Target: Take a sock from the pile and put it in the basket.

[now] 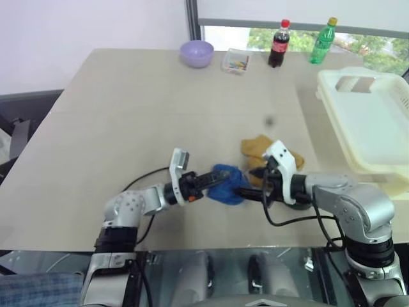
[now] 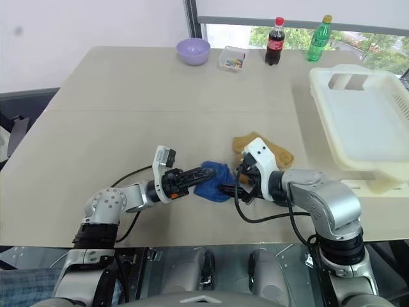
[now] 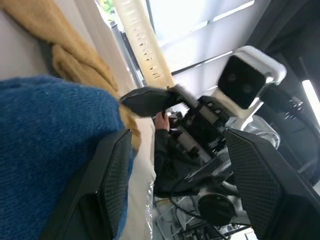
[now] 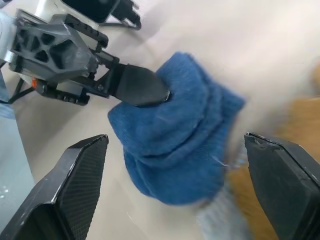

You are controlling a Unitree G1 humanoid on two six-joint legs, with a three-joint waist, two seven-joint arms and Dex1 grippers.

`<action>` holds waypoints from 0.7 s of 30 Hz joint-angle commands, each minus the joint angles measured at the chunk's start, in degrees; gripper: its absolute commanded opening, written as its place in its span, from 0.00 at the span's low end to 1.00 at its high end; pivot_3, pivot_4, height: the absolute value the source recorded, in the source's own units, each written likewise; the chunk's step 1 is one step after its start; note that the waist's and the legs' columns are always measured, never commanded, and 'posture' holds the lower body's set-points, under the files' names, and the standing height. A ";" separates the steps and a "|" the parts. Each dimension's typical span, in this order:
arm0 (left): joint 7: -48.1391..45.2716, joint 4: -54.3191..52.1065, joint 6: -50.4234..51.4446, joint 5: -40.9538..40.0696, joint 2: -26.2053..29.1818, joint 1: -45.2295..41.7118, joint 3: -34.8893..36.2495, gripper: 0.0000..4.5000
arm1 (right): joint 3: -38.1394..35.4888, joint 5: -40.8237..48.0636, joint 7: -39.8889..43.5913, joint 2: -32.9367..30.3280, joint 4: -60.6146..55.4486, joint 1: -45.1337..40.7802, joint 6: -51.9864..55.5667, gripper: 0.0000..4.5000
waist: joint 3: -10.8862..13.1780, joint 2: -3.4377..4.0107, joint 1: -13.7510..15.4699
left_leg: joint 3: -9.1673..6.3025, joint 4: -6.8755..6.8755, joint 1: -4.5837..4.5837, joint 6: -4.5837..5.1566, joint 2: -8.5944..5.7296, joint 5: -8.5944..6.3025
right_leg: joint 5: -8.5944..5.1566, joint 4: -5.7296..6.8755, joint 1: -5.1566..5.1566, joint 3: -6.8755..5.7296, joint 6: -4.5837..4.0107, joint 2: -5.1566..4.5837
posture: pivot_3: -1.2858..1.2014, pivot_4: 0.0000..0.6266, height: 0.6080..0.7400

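Observation:
The pile (image 1: pixel 259 150) lies on the table's near right part, with mustard-yellow socks at the back and a blue sock (image 1: pixel 227 184) in front. My left gripper (image 1: pixel 214 180) reaches in from the left. It is open, and one finger (image 4: pixel 137 85) rests against the blue sock's edge. My right gripper (image 4: pixel 175 140) comes from the right and faces the left one. Its fingers stand wide open on either side of the blue sock without pinching it. A pale bit of fabric (image 4: pixel 220 220) shows beneath the blue sock. The white basket (image 1: pixel 332 102) stands at the table's right side.
A lilac bowl (image 1: pixel 196 53), a small clear box (image 1: pixel 236 61), a cola bottle (image 1: pixel 278 43) and a green bottle (image 1: pixel 323 40) line the table's far edge. The near table edge runs just below both arms.

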 commanded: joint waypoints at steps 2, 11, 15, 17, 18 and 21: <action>-2.23 0.66 -0.84 2.07 0.14 -0.04 -1.33 0.71 | 1.64 -1.39 -3.80 0.41 4.24 -0.57 -4.02 0.99 | 0.00 0.01 -0.05 | 0.00 0.00 -0.01 0.01 -0.02 0.00 | 0.01 0.00 0.00 0.00 0.02 0.00 | 0.52 0.24 0.95; -3.96 -0.02 -1.48 4.30 0.63 2.09 -1.52 0.71 | 2.40 -0.97 -6.02 2.62 11.17 -2.34 -8.83 0.99 | 0.00 0.00 -0.39 | -0.02 0.00 0.01 0.02 0.01 0.00 | 0.03 0.01 0.00 0.01 0.07 0.04 | 0.52 0.24 0.95; -4.18 -0.45 -1.30 4.41 0.84 2.56 -1.53 0.71 | 2.38 -1.43 -6.13 3.06 16.25 -4.93 -11.26 0.99 | -0.01 0.01 -0.50 | 0.00 0.00 0.07 0.02 0.04 0.00 | 0.03 0.02 0.03 0.03 0.07 0.07 | 0.52 0.24 0.95; -4.36 -0.68 -1.09 4.22 0.97 2.69 -1.48 0.71 | 4.37 -1.96 -5.02 2.25 18.75 -6.33 -12.35 0.99 | -0.01 0.01 -0.50 | -0.01 0.00 0.08 0.02 0.04 0.00 | 0.03 0.04 0.03 0.02 0.07 0.07 | 0.52 0.24 0.95; -4.45 -0.74 -1.08 4.26 1.01 2.71 -1.53 0.71 | 5.38 -2.21 -4.52 1.82 19.84 -6.88 -12.82 0.99 | -0.01 0.01 -0.51 | -0.01 0.00 0.08 0.02 0.04 0.00 | 0.03 0.04 0.03 0.02 0.07 0.07 | 0.52 0.24 0.95; -5.05 -0.99 -1.15 4.31 1.09 2.72 -1.79 0.71 | 7.59 -2.61 -3.58 1.41 22.99 -8.26 -14.12 0.99 | -0.01 0.02 -0.52 | 0.00 0.00 0.08 0.02 0.04 0.00 | 0.03 0.04 0.03 0.04 0.07 0.07 | 0.52 0.24 0.95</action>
